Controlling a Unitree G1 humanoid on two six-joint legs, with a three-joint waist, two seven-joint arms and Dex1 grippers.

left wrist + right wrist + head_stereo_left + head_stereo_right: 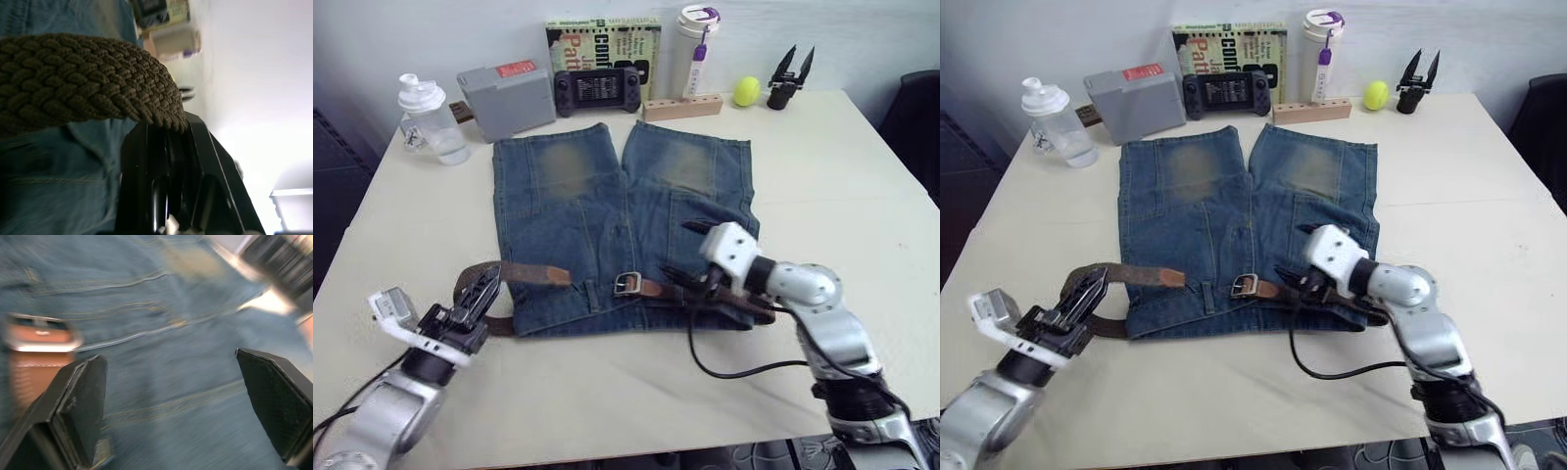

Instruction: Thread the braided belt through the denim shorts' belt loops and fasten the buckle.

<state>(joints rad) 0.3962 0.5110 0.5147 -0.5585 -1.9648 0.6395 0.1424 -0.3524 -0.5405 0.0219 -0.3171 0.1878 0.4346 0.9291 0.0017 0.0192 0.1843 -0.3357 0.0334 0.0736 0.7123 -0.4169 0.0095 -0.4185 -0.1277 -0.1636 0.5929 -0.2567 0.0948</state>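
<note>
The denim shorts (617, 220) lie flat on the table, legs away from me and waistband toward me. The braided belt (524, 271) runs along the waistband. Its silver buckle (626, 284) sits at the middle and its smooth brown tip (548, 275) points right. A belt loop (593, 294) stands just left of the buckle. My left gripper (481, 299) is at the shorts' left edge, shut on the belt's dark woven bend (88, 83). My right gripper (690, 281) hovers open over the waistband right of the buckle (41, 335), fingers (83, 401) wide apart above denim.
Along the table's far edge stand a water bottle (431, 117), a grey box (507, 98), a game controller (597, 90), a book (604, 44), a white tumbler (695, 49), a wooden block (682, 106), a yellow ball (746, 91) and a black gripper tool (790, 76). A black cable (734, 370) hangs in a loop from my right arm, over the table.
</note>
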